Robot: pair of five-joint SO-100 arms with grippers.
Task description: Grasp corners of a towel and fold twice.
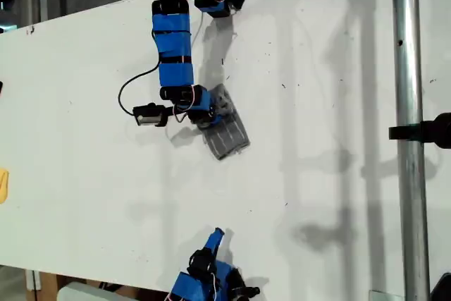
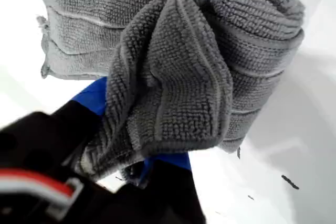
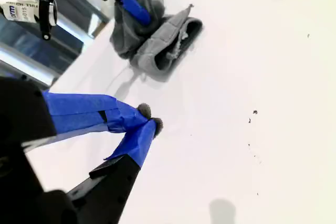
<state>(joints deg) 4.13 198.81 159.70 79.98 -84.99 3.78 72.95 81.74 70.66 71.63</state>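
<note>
The towel (image 1: 224, 132) lies folded and bunched on the white table (image 1: 84, 174), small and grey with pale stripes. My first gripper (image 1: 204, 114) reaches down from the exterior view's top and is shut on a thick fold of the towel (image 2: 178, 77), with a blue finger (image 2: 92, 98) showing under the cloth. A loose corner (image 2: 44, 45) of the flat layers sticks out behind the bunch. My second gripper (image 3: 149, 119) is shut on nothing, its tips touching, near the table's bottom edge in the exterior view (image 1: 217, 234). From there the towel (image 3: 157, 40) sits well ahead of it.
A metal pole (image 1: 409, 132) with a black clamp (image 1: 430, 132) runs down the exterior view's right. A yellow object (image 1: 3, 185) pokes in at that view's left edge. The first arm's black cable (image 1: 127, 89) loops over the table.
</note>
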